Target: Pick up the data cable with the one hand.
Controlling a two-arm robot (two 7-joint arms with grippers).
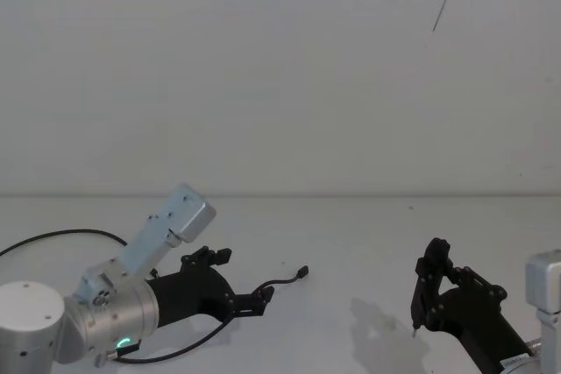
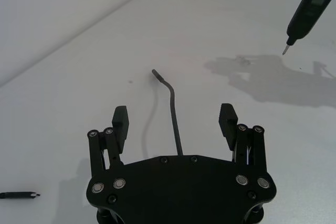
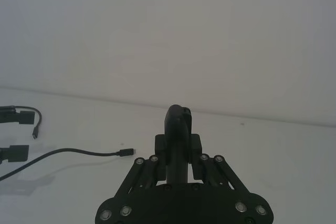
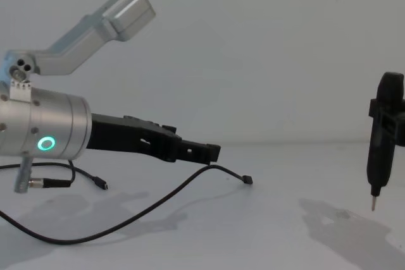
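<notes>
One limp black data cable point(image 2: 171, 95) flat on the tabletop point(image 2: 79, 93), strand lying between the wide-spread fingers point(image 2: 120, 121) of the left gripper point(image 2: 174, 115). Lower squarely, keep strand centred, close slowly to prevent rolling aside. Right gripper point(image 3: 178, 148) clamped on pointed tool point(image 4: 381, 137), well apart.

Data cable point(image 2: 176, 124): long thin black cord, small dark plug at free end. Lies slack on table point(image 1: 368, 225), curving from near left toward centre. End section runs between fingers, touching neither.
Left gripper point(image 4: 212, 152): narrow, black, on silver cylinder with green ring. Low, near-horizontal, fingers spread wide.
</notes>
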